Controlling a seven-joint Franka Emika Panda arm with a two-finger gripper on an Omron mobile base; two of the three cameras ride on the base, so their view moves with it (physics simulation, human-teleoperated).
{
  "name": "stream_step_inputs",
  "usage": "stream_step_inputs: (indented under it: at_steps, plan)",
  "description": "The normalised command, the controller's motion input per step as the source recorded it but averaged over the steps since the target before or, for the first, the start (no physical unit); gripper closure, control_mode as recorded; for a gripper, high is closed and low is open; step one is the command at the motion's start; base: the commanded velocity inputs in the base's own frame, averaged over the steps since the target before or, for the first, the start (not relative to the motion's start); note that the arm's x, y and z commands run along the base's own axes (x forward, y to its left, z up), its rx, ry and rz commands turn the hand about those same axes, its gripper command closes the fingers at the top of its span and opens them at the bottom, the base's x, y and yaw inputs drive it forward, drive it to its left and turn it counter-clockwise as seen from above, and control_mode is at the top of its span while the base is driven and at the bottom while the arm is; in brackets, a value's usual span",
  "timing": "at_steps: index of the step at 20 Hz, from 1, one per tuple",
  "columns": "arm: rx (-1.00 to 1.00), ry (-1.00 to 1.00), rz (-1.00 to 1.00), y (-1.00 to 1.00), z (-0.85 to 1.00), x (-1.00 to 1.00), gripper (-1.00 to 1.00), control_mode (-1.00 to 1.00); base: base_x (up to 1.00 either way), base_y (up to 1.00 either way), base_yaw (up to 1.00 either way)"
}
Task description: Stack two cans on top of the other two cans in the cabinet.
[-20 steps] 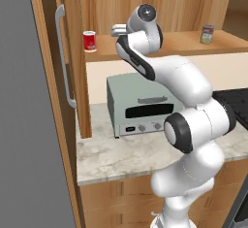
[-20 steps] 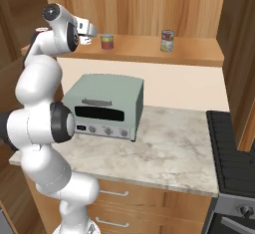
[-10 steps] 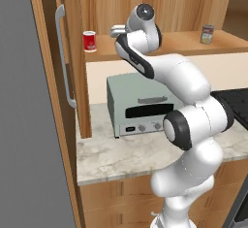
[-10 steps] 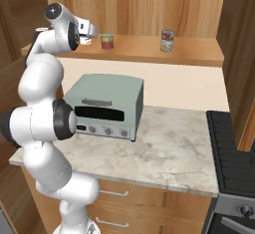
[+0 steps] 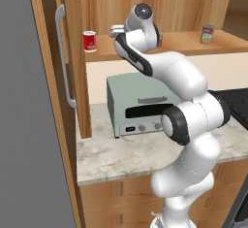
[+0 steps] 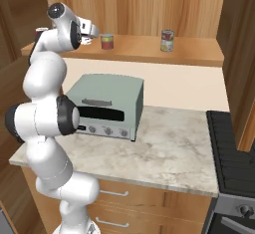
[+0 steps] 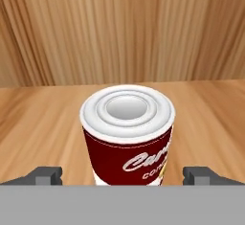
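Gripper [image 7: 122,176] was spread wide, holding nothing, one tip either side of a soup can [image 7: 127,135] w/o touching it. Can stood upright on the cabinet shelf [image 7: 43,118]: dark red band, white script starting "Ca…", rest cut off. Red can [image 5: 89,41] stood near the door w/ bar handle [image 5: 64,57]. Greenish-grey can [image 6: 167,41] well apart; label too small to read.
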Motion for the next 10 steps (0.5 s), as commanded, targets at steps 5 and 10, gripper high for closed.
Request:
stream_step_inputs:
  at_steps: [5, 10]
  plan:
    - [0.00, 0.00, 0.00, 0.00, -0.05, 0.11, -1.00, -1.00, 0.00, 0.00, 0.00]
    - [-0.03, 0.00, 0.00, 0.00, -0.07, 0.09, -1.00, -1.00, 0.00, 0.00, 0.00]
